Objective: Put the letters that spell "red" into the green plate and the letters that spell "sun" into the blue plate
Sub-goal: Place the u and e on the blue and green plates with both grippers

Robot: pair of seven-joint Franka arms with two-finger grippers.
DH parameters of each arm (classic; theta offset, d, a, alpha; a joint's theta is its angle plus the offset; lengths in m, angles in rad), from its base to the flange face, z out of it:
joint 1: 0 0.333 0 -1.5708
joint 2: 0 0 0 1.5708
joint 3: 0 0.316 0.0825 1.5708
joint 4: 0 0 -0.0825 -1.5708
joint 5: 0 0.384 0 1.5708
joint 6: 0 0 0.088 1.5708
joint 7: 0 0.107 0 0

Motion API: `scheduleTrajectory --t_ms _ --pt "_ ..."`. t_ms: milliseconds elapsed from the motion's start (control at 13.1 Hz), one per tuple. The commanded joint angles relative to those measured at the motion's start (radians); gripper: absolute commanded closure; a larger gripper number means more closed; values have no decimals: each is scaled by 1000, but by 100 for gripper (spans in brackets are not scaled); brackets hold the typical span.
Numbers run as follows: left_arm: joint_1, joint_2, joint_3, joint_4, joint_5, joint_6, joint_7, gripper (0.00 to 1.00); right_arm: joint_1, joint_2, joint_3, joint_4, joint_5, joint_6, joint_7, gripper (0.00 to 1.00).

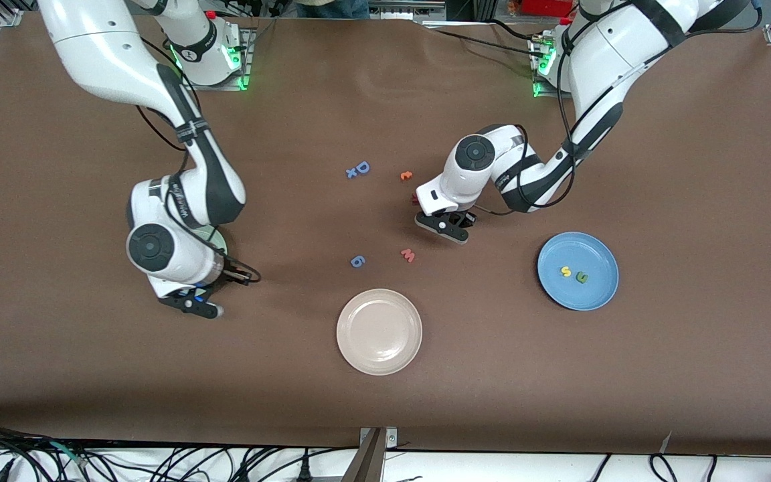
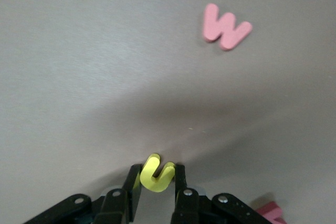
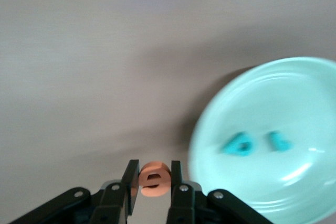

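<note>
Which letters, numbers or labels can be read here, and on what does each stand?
"u": yellow letter in the left tool, over the table.
"e": orange letter in the right tool, beside the green plate.
"s", "u": yellow and green, in the blue plate.
"w", "6", "D": loose on the table.
Teal letters in the green plate: blurred.

The table [image 1: 660, 375] is showing plain brown. The blue plate [image 1: 593, 298] is carrying a yellow "s" [image 1: 565, 271] and a green letter [image 1: 581, 276]. The green plate [image 3: 294, 103] is showing pale mint, with two teal letters [image 3: 239, 144] in it. A third plate [image 1: 379, 331] is looking beige-white. The yellow arch [image 2: 156, 173] and orange "e" [image 3: 154, 178] are sitting between black fingers [image 2: 180, 182]. The "w" [image 2: 226, 26] is pink, the "6" [image 1: 357, 261] blue, and the arms are showing white and black.
</note>
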Motion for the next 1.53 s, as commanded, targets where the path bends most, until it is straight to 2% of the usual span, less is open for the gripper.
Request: scheduleTrajectory --t_ms 0,76,153,229,305,458,610,915,1220,1297,1373,1449 --pt "61 -43 -26 13 23 -66 -14 100 -62 -83 12 -115 -50 4 -77 100" --pt "95 -42 -46 17 21 -80 14 100 -82 -95 12 -129 -53 -1 -94 100" --pt "141 -42 -68 28 20 -97 64 100 -98 -105 9 -146 -54 -1 -123 93" --pt "196 -42 -97 31 -1 -127 131 100 -102 -112 0 -149 -51 -1 -126 19" --pt "250 -42 -123 43 -50 -153 214 100 -102 -123 0 -149 -51 -1 -125 0" --pt "319 -42 -131 89 -110 -239 404 100 -102 -167 1 -150 -50 -7 -143 0" --pt "365 -42 -131 120 -126 -302 515 100 -102 -223 6 -146 -47 -80 -171 0" --pt "534 -42 -129 125 -135 -305 836 100 -104 -328 10 -101 -35 -264 -220 0" --pt "678 -20 -129 108 -135 -305 1016 100 -109 -416 10 -69 -4 -390 -293 0" --pt "683 -22 -128 99 -146 -313 1020 90 -109 -433 10 -68 13 -399 -295 0" --pt "693 -20 -128 94 -146 -328 1020 61 -109 -441 10 -54 24 -413 -295 0" --pt "706 -20 -129 93 -147 -344 1022 13 -109 -447 10 -33 24 -444 -295 0"
